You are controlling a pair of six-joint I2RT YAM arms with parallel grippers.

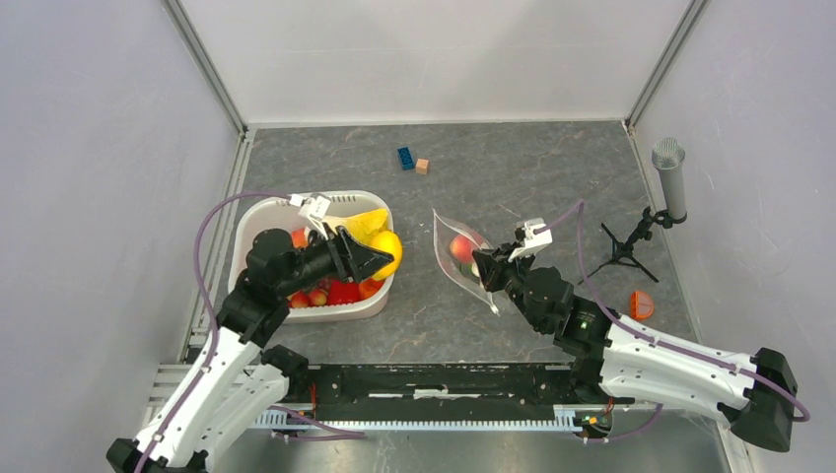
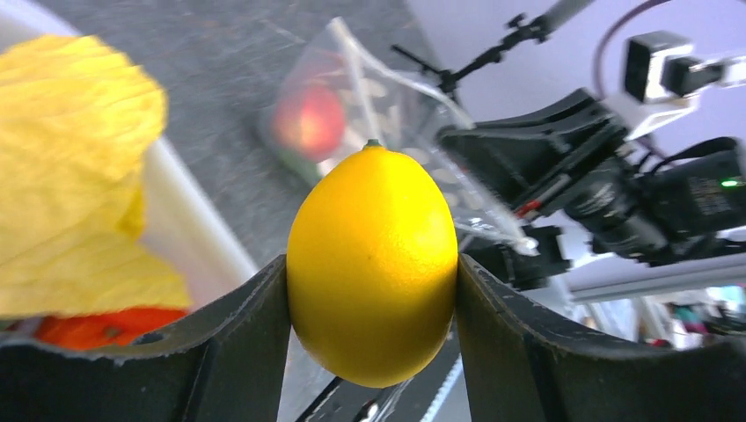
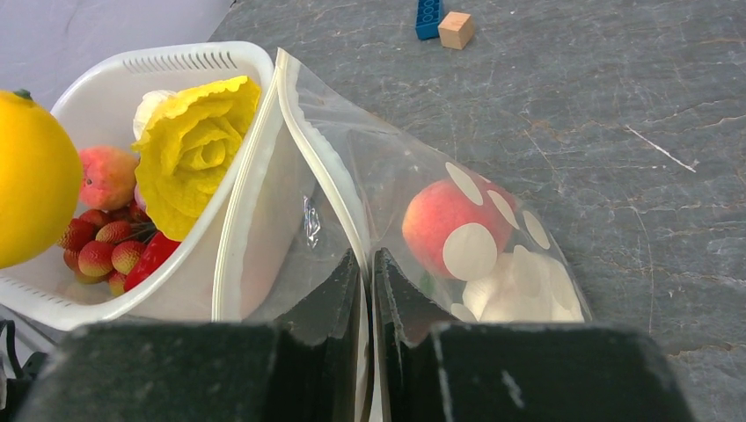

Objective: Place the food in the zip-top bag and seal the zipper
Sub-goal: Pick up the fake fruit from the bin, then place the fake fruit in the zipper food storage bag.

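The basket (image 1: 258, 222) sits by the counter's left edge and holds a crinkled yellow piece (image 3: 189, 149) among other food. The bag (image 3: 387, 167) stands near the counter's middle. Its mouth gapes toward the basket, its zipper (image 3: 312, 145) is unsealed, and a peach (image 3: 431, 224) lies inside. The right gripper (image 3: 368, 281) is pinched narrow on the bag's mouth edge. The left gripper (image 2: 371, 290) clamps a lemon (image 2: 371, 237) over the basket's right rim. A brick (image 1: 405, 158) and cube (image 1: 422, 166) lie side by side toward the far edge.

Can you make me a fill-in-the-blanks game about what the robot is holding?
The left jaws squeeze a yellow ___.
The right jaws pinch the dotted zip-top ___.
The round fruit inside it is a ___.
The basket is coloured ___.
Missing words: lemon, bag, peach, white.
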